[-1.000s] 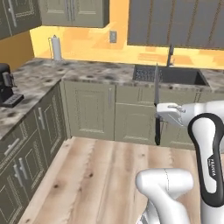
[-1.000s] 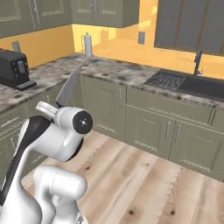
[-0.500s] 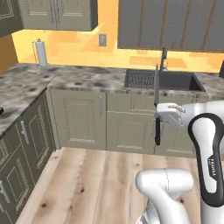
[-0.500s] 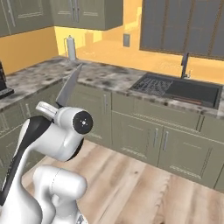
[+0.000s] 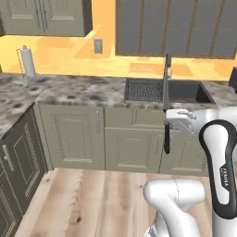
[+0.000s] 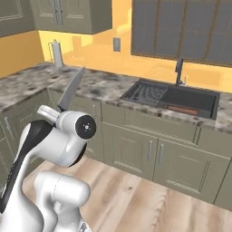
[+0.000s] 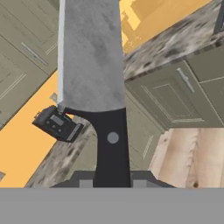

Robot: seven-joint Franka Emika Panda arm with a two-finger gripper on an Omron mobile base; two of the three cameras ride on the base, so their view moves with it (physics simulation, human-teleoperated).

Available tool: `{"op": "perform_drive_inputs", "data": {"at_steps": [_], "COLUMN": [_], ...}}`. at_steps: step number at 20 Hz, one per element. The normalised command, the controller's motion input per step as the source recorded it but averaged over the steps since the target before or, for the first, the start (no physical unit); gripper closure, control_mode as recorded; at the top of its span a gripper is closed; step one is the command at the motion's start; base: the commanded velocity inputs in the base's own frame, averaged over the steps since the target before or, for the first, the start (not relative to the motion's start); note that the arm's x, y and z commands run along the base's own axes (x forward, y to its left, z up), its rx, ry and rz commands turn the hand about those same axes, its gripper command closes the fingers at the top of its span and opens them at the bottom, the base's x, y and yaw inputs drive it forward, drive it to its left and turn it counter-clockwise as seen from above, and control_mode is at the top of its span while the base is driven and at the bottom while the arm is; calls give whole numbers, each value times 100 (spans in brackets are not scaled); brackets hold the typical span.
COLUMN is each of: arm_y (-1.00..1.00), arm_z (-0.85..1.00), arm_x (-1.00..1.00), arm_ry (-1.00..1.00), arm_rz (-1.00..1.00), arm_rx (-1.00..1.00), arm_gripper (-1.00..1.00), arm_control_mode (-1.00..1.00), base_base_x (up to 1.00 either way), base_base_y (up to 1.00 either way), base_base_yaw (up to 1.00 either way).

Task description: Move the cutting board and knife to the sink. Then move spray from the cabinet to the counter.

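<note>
- A white paper-towel roll on an upright holder [image 5: 28,61] stands at the back of the speckled grey-and-brown marble-look counter [image 5: 78,90], far left of the sink.
- A small grey wall outlet [image 5: 98,46] sits on the yellow wall, above the counter and left of the sink.
- The dark grey recessed sink [image 5: 185,91] lies in the counter, with a wire grid rack [image 5: 143,90] in its left part and a dark upright faucet [image 6: 178,71] behind it.
- In the right base view, the flat reddish-brown wooden cutting board [image 6: 183,110] lies inside the sink, along its front wall, right of the rack.
- The two-finger gripper [image 5: 166,121] hangs in front of the sink's cabinet fronts, closed on the black handle of the kitchen knife [image 5: 165,99].
- The knife stands upright: its pointed silver-grey blade rises across the sink's edge in the left base view, the handle pointing down.
- In the hand view a round rivet shows on the handle between the fingertips [image 7: 139,181].
- Small light lettering runs along the black band on the white forearm right of the sink, reading "FRANKA".
</note>
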Motion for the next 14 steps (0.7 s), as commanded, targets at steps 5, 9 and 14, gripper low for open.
{"op": "perform_drive_inputs", "data": {"at_steps": [5,9,14], "arm_y": [0,0,0], "arm_z": [0,0,0], "arm_x": [0,0,0], "arm_ry": [0,0,0], "arm_rz": [0,0,0], "arm_rx": [0,0,0], "arm_gripper": [100,100,100], "arm_control_mode": [100,100,100], "base_base_x": [55,54,40], "base_base_y": [-37,-43,-53], "base_base_yaw": [-3,0,0]}}
